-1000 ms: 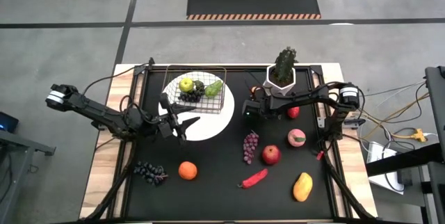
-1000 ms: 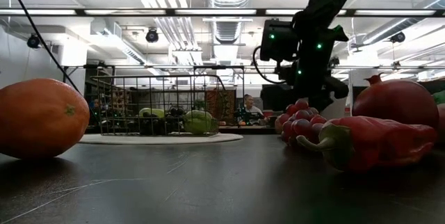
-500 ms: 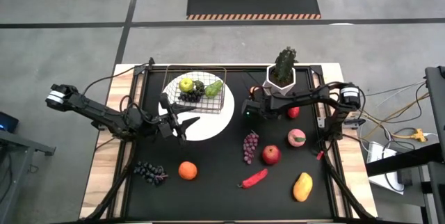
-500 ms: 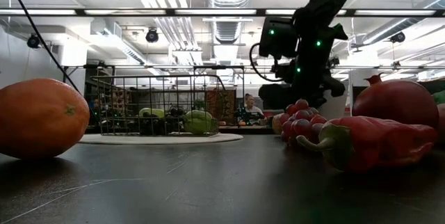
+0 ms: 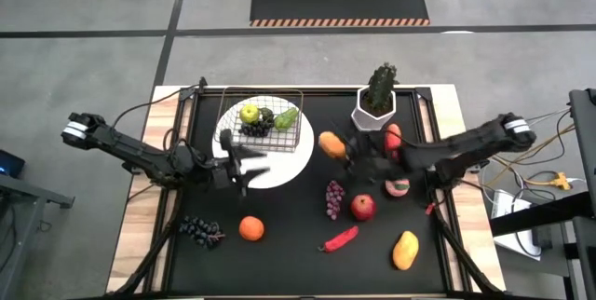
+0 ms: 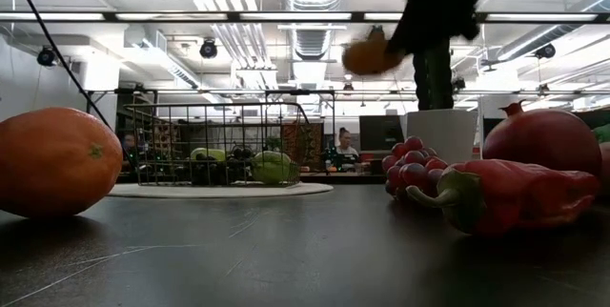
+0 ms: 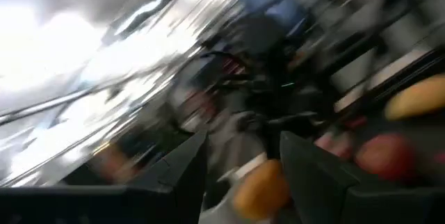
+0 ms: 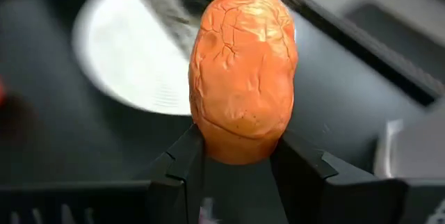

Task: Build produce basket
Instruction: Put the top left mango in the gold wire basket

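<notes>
Now our right fingers (image 8: 236, 161) clamp an orange wrinkled fruit (image 8: 242, 74), lifted off the surface since a second ago — it rides toward the basket (image 5: 264, 121) on the plate (image 5: 289, 165). Our left fingers (image 5: 244, 165) wait apart — empty — beside the basket.

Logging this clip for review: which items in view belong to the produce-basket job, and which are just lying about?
Job:
- wire basket, already holding a green apple, pear, grapes
- orange fruit gripped by right end effector
- loose on the mat: grapes, pomegranate, chili, mango, orange, peach

Lying about:
- potted plant
- white plate
</notes>
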Action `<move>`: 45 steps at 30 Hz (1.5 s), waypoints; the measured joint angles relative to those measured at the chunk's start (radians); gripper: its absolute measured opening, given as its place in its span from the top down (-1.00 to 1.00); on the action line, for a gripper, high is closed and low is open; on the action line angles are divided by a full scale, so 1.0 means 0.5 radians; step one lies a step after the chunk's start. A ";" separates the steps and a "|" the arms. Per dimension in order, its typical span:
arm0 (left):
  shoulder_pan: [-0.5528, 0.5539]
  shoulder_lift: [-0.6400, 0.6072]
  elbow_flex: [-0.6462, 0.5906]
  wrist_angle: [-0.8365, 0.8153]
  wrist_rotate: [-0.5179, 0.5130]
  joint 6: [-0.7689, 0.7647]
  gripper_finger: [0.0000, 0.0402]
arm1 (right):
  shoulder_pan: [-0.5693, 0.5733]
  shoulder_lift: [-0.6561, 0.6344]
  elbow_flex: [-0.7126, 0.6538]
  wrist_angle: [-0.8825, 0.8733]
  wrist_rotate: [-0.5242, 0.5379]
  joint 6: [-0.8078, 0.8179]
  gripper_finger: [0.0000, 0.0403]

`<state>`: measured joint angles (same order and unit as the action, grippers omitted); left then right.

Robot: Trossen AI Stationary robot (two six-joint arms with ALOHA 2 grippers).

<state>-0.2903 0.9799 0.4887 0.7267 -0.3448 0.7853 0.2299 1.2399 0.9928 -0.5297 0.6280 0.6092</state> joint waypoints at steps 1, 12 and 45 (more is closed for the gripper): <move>0.009 -0.001 0.008 -0.038 0.148 -0.041 0.19 | 0.095 -0.043 -0.014 0.045 0.059 -0.063 0.37; 0.207 0.153 0.099 0.147 0.789 -0.656 0.19 | 0.548 0.038 -0.617 2.331 -0.174 -1.589 0.37; 0.280 0.959 0.636 0.208 0.898 -0.817 -0.01 | 0.312 0.092 -0.727 2.578 -0.371 -1.527 0.36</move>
<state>-0.1501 1.4593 0.8066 0.8307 0.1044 0.3767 0.3859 1.2858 0.6292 0.7593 0.4423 -0.1543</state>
